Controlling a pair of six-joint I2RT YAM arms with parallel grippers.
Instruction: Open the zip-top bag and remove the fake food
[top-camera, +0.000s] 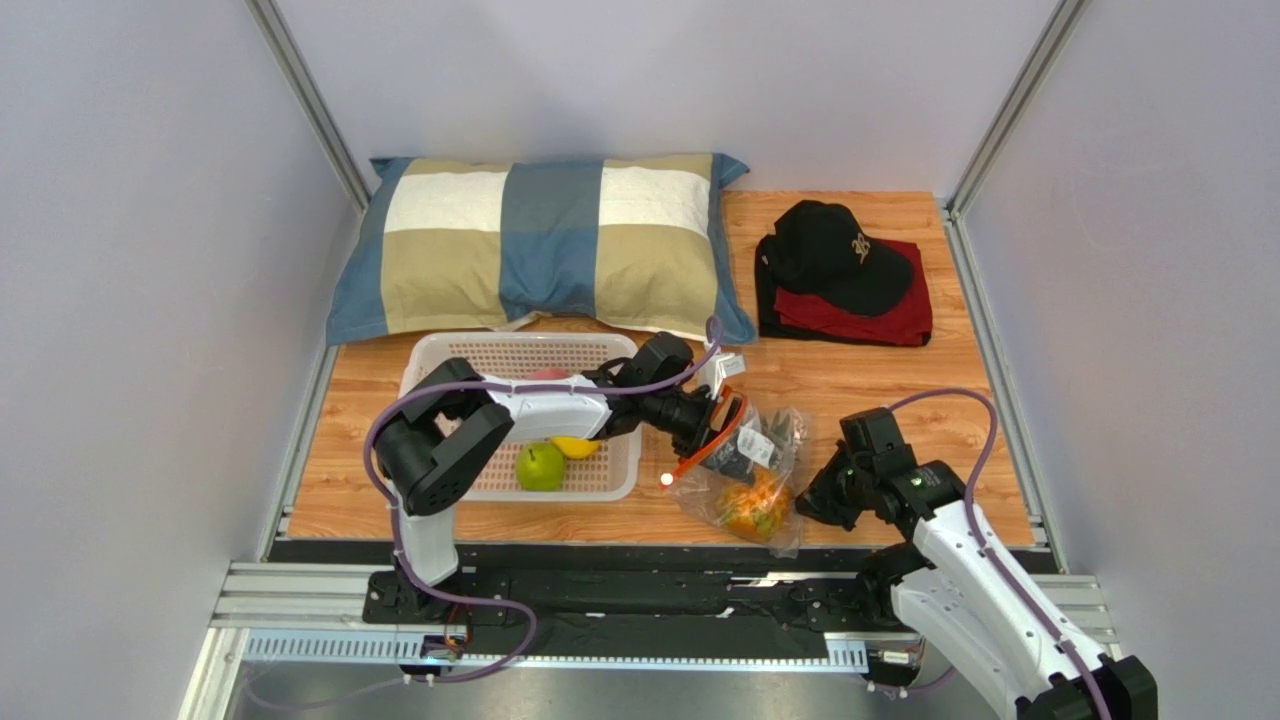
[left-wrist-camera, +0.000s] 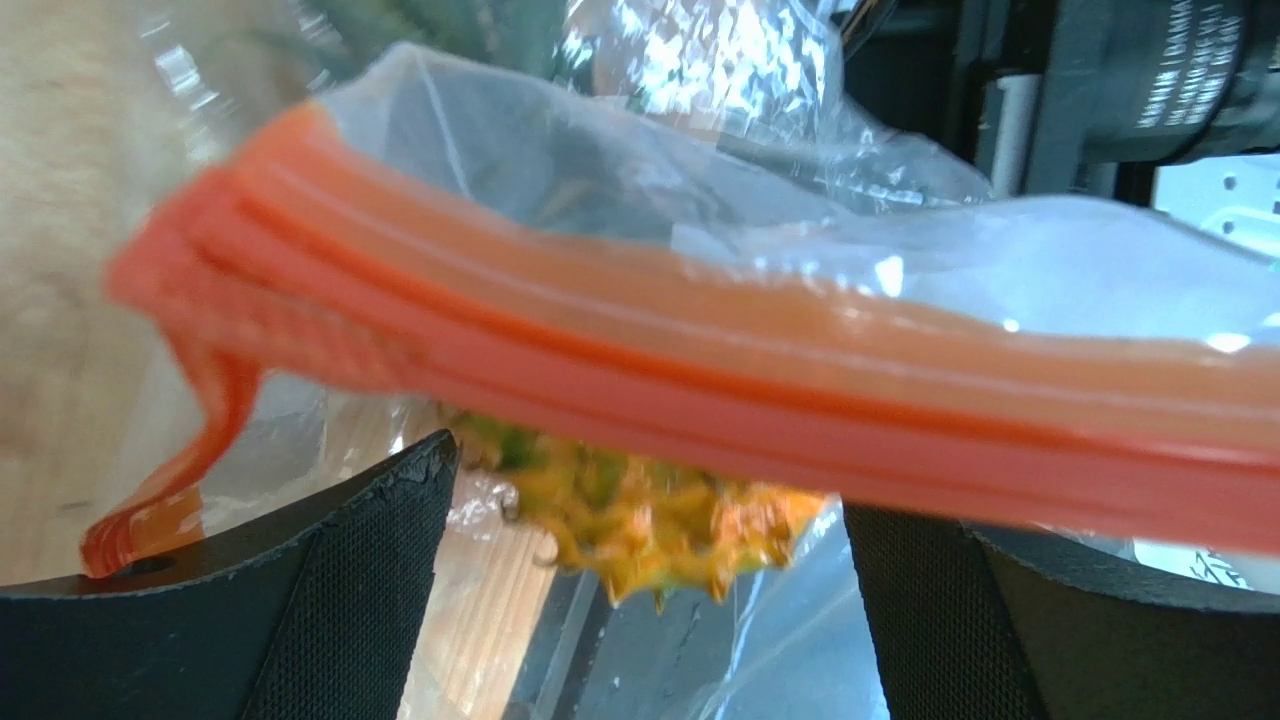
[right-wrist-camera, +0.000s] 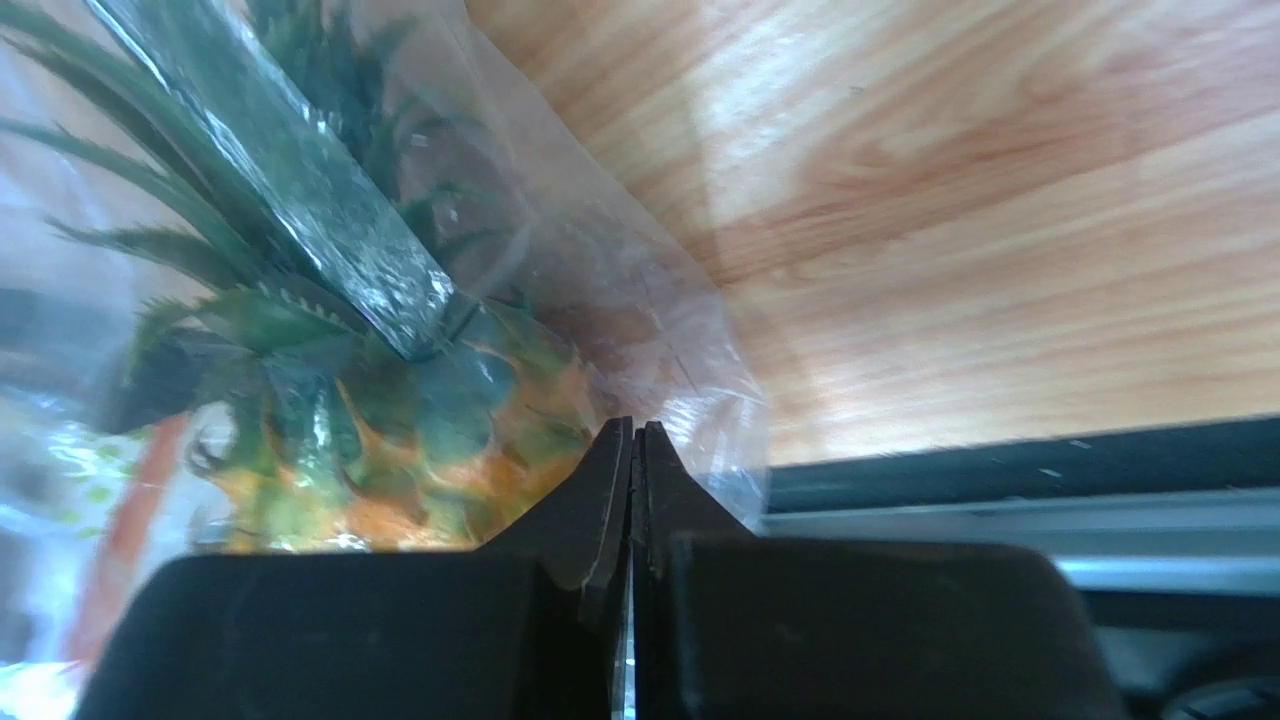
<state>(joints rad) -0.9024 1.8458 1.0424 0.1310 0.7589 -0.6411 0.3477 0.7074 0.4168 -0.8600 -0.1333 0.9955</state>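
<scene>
left hand (left-wrist-camera: 646, 488) spread open, zip strip (left-wrist-camera: 721, 375) of zip-top bag (left-wrist-camera: 962, 255) across it | right hand (right-wrist-camera: 631, 438) closed, pinching the bag film beside pineapple (right-wrist-camera: 398, 435) | green apple (top-camera: 541, 467) in basket (top-camera: 451, 353)

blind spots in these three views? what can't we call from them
- Top view: pink item in the basket, mostly covered by the left arm.
- Left wrist: zip strip blurred, too close; sealed or parted unclear.
- Right wrist: right gripper fingers shut; they hide whether zip-top bag film is pinched.
- Top view: bag label print too small.
</scene>
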